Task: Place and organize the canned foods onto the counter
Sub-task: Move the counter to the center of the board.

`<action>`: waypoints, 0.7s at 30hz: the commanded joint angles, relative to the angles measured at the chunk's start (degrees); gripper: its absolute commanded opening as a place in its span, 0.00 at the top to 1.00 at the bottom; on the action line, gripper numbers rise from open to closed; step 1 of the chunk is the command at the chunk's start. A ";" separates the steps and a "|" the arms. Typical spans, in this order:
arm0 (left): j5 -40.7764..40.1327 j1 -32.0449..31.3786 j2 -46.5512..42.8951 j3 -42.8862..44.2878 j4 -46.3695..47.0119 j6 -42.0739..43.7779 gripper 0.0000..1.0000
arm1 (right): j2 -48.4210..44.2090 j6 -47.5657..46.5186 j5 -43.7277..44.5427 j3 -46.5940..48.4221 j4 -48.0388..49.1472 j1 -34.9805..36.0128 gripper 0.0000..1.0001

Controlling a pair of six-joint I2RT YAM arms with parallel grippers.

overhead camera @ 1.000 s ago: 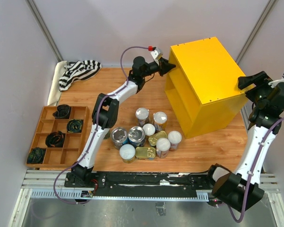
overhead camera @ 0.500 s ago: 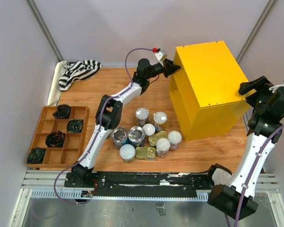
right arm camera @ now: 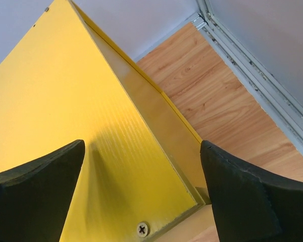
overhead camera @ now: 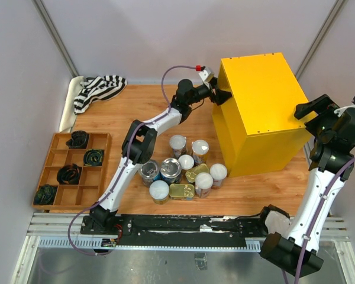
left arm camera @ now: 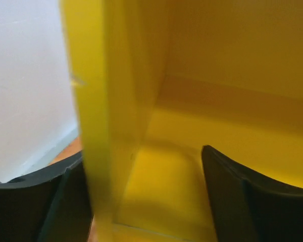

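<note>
The yellow counter [overhead camera: 260,106] stands at the back right of the wooden table, and its open shelves face left. The canned foods [overhead camera: 183,168] crowd together on the table in front of it: white-lidded tubes [overhead camera: 200,148], silver-topped cans [overhead camera: 170,170] and a flat gold tin [overhead camera: 181,190]. My left gripper [overhead camera: 222,96] is open at the counter's upper front edge. In the left wrist view the left gripper [left arm camera: 141,156] straddles the side wall's front edge [left arm camera: 91,126]. My right gripper [overhead camera: 307,110] hovers open over the counter's top right corner [right arm camera: 141,201], as the right wrist view of the gripper [right arm camera: 142,146] shows.
A brown wooden compartment tray [overhead camera: 50,171] with dark lumps lies at the left. A black-and-white striped cloth [overhead camera: 97,89] sits at the back left. Grey walls close in behind and on both sides, and a metal rail [right arm camera: 252,80] runs along the right wall.
The counter has turned and shifted right, so less of its open shelves shows. My left gripper followed its front edge rightward and opened. My right gripper opened wider.
</note>
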 commanded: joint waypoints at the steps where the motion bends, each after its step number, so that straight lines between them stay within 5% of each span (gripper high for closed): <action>1: 0.67 -2.21 -2.76 -7.90 1.32 -2.27 0.13 | -0.36 0.69 -3.05 5.04 -3.78 2.18 0.01; 3: 2.05 -0.94 -4.57 -10.80 3.87 -4.38 0.01 | 0.35 0.49 -2.23 7.05 -4.30 2.31 0.02; 16: 7.13 7.91 -23.29 -36.92 15.93 -7.89 0.00 | 5.45 1.63 6.32 17.26 -5.24 2.58 0.02; 21: 4.77 9.21 -33.69 -44.15 12.24 -1.92 0.00 | 8.25 4.17 6.19 20.29 -1.88 2.62 0.01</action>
